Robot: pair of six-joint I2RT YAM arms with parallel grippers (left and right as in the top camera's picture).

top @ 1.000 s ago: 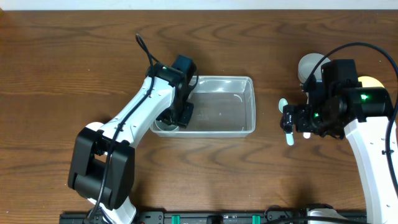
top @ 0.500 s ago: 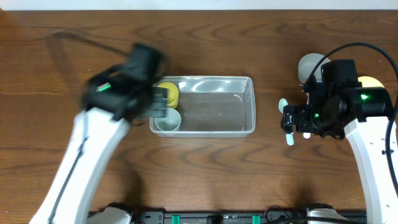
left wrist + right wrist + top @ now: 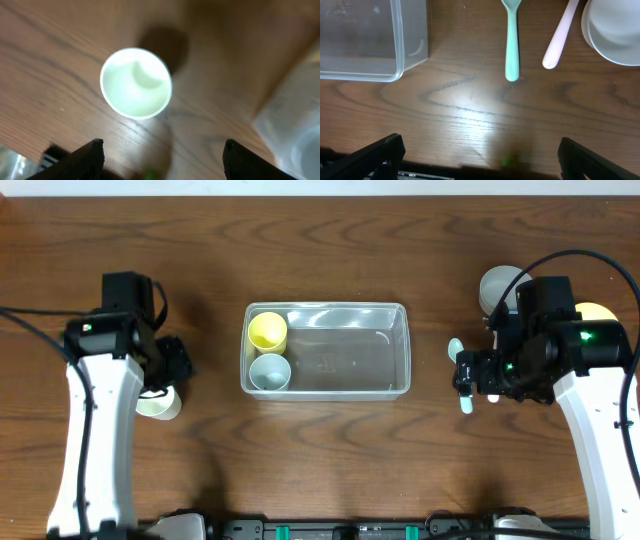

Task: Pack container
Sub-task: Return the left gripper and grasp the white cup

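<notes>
Overhead, the container (image 3: 350, 355) holds a yellow cup (image 3: 267, 330) and a grey cup (image 3: 270, 372) at its left end. Left gripper (image 3: 162, 157), jaws apart, is by a white cup (image 3: 136, 82); right gripper (image 3: 480, 157), jaws apart, is near a mint spoon (image 3: 512, 40).

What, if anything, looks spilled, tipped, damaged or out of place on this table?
Nothing stands out. The clear plastic rectangular container sits upright, with a yellow cup and a grey cup standing in its left end. A white cup stands upright on the table, and a teal spoon and pink spoon lie flat.
</notes>
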